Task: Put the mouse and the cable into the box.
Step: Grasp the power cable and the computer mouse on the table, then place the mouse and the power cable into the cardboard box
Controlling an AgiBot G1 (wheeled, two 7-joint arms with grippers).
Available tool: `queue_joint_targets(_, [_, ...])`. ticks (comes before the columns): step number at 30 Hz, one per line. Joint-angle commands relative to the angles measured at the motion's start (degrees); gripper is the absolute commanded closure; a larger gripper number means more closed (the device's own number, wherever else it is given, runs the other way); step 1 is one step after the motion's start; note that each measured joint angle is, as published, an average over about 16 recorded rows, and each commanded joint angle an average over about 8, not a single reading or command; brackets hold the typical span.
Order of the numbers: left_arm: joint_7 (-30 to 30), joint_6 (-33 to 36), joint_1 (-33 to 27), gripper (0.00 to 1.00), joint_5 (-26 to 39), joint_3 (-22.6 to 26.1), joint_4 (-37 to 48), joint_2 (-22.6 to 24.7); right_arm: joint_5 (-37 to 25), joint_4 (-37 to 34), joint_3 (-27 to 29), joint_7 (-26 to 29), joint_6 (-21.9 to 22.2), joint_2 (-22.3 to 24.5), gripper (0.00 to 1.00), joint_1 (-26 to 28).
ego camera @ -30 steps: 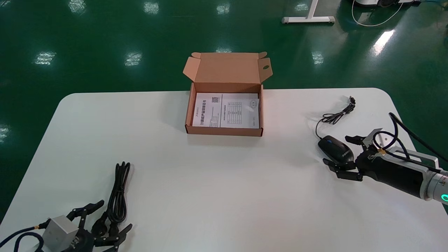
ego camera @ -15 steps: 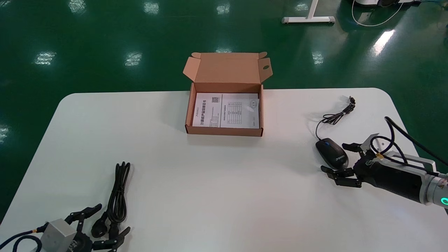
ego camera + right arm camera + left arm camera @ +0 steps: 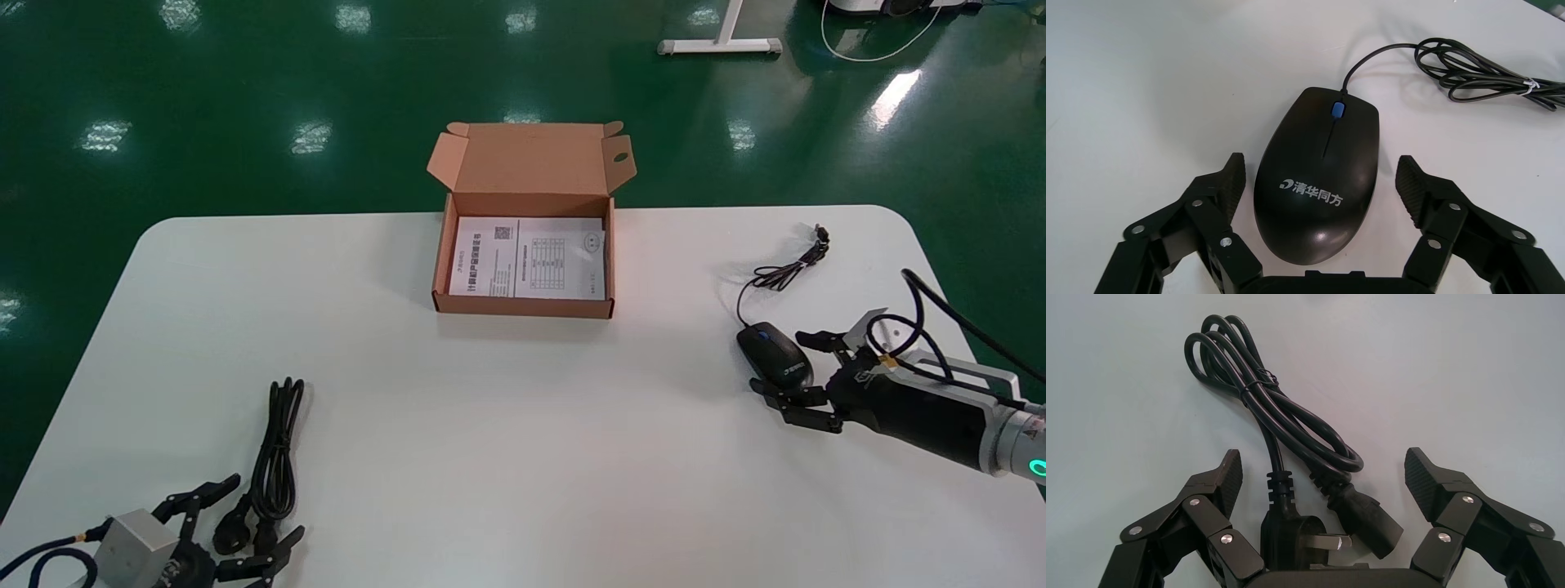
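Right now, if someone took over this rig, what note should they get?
Right claw: open, straddling the mouse at the right of the table, not closed on it.
Left claw: open, flanking the plugs of the power cable at the near-left corner.
Box: open at the far middle, holding only a printed sheet.
Done: nothing boxed.
Left: grasp and box the mouse, then the power cable.

In the head view the lower edge cuts off the left arm [image 3: 135,539] behind the left pincer [image 3: 270,505], and the right edge cuts off the right arm [image 3: 940,412]. Print on the sheet [image 3: 527,261] in the box [image 3: 523,306] is too small to read. The base of the right pincer [image 3: 1321,164] does not hide the rear of the mouse [image 3: 1318,202].
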Motion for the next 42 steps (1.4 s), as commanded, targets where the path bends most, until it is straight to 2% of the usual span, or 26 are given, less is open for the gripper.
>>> queue_joint_targets(1, [0.0, 0.0, 0.0, 1.0, 0.0, 0.0, 0.0, 0.0, 0.1, 0.0, 0.1, 0.0, 0.1, 0.0, 1.0, 0.0])
queue_joint_targets(15, [0.1, 0.3, -0.3, 1.0, 0.0, 0.1, 0.4, 0.0, 0.4, 0.3, 0.2, -0.4, 0.2, 0.1, 1.0, -0.1])
queue_joint_targets(26, [0.6, 1.0, -0.6, 1.0, -0.1, -0.1, 0.9, 0.1, 2.3, 2.3, 1.6, -2.9, 0.1, 0.3, 1.0, 0.0])
queue_joint_targets(33, [1.4, 0.5, -3.0, 1.0, -0.1, -0.6, 0.0, 0.3, 4.4, 5.1, 3.1, -2.8, -0.1, 0.0, 1.0, 2.7])
queue_joint_targets(42, [4.3, -0.2, -9.1, 1.0, 0.7, -1.8, -0.6, 0.0, 4.9, 11.2, 3.5, -1.7, 0.0, -1.0, 1.0, 7.9])
